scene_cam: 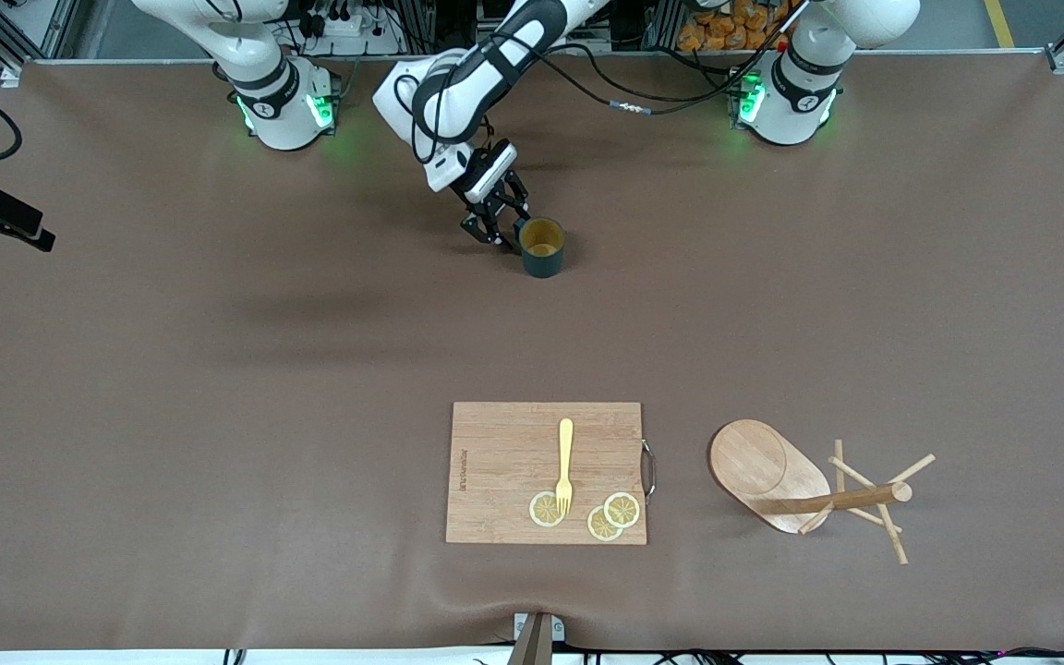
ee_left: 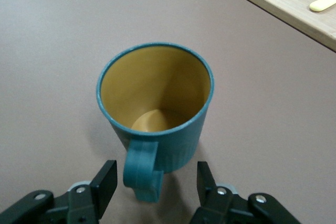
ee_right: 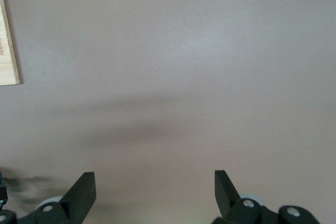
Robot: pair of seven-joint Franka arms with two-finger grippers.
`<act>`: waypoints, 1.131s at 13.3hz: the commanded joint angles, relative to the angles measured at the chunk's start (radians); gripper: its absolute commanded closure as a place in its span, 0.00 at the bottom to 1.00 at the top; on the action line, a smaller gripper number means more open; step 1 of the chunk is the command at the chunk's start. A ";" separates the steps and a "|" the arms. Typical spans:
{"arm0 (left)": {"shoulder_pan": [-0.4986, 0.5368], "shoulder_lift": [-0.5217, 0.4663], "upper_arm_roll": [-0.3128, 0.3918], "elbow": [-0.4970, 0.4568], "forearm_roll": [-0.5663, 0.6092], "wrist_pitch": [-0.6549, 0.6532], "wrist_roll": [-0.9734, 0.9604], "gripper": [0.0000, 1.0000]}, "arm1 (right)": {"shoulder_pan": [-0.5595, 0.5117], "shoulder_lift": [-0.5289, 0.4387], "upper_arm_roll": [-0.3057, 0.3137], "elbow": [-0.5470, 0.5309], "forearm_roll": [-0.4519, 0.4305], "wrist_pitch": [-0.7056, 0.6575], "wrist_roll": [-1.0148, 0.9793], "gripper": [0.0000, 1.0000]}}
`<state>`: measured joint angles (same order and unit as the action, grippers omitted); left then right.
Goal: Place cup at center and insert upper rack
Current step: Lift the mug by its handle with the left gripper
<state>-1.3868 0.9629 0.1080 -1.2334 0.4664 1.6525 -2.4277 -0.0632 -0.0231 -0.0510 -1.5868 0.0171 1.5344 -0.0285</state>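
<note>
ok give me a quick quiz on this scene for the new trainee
1. True or false: the upper rack stands upright on its base.
2. Which part of the cup sits between the open fingers of the left claw? A. its handle B. its rim C. no part
3. Fill in: the cup stands ___ from the front camera than the cutting board.

Key:
1. True. The rack stands upright, pole and pegs up, its base flat on the table.
2. A. The fingers flank the handle without gripping it.
3. farther
</note>
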 commanded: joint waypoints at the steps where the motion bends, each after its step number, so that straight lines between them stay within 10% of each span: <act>1: -0.008 0.008 0.004 0.012 0.008 -0.031 0.030 0.36 | -0.013 -0.017 0.011 -0.001 0.006 -0.011 -0.011 0.00; 6: -0.008 0.008 0.001 0.014 0.006 -0.036 0.050 0.70 | -0.012 -0.018 0.014 -0.001 0.004 -0.011 -0.011 0.00; 8: -0.008 0.007 0.001 0.014 0.006 -0.034 0.050 1.00 | -0.012 -0.023 0.013 -0.001 0.004 -0.011 -0.011 0.00; 15: 0.043 -0.099 0.001 0.015 -0.037 -0.036 0.160 1.00 | -0.007 -0.023 0.014 -0.001 0.004 -0.011 -0.007 0.00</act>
<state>-1.3786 0.9390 0.1098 -1.2089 0.4612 1.6351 -2.3305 -0.0631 -0.0267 -0.0467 -1.5840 0.0171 1.5330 -0.0285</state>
